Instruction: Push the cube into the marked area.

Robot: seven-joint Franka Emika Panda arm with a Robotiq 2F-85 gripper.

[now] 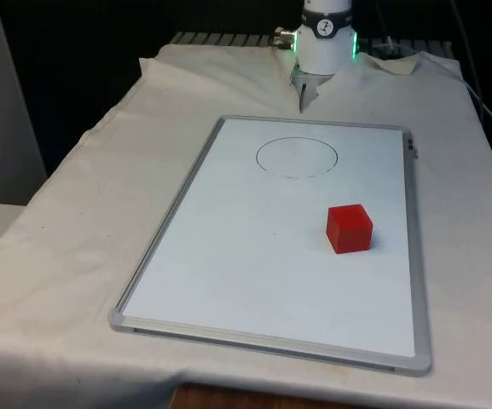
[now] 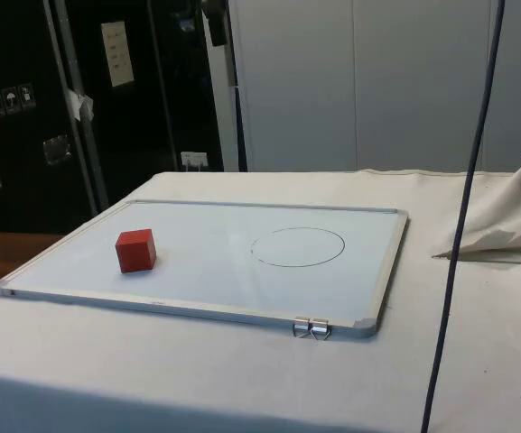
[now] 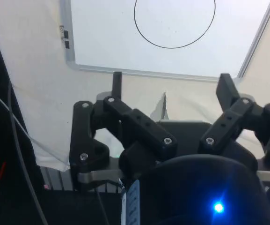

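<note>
Small red cube (image 1: pixel 349 228) resting on flat white board with grey metal frame (image 1: pixel 177 200), toward front view's right, well apart from thin black drawn circle (image 1: pixel 297 157). Circle holding nothing. Black two-finger gripper (image 3: pixel 171 84) spread wide, gripping nothing, hanging high above board.

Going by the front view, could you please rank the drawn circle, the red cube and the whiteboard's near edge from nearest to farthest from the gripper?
The gripper hangs high above the whiteboard.
1. Drawn circle, at the board's far end.
2. Red cube, mid-board, towards the front view's right.
3. Whiteboard's near edge, closest to the camera.
</note>
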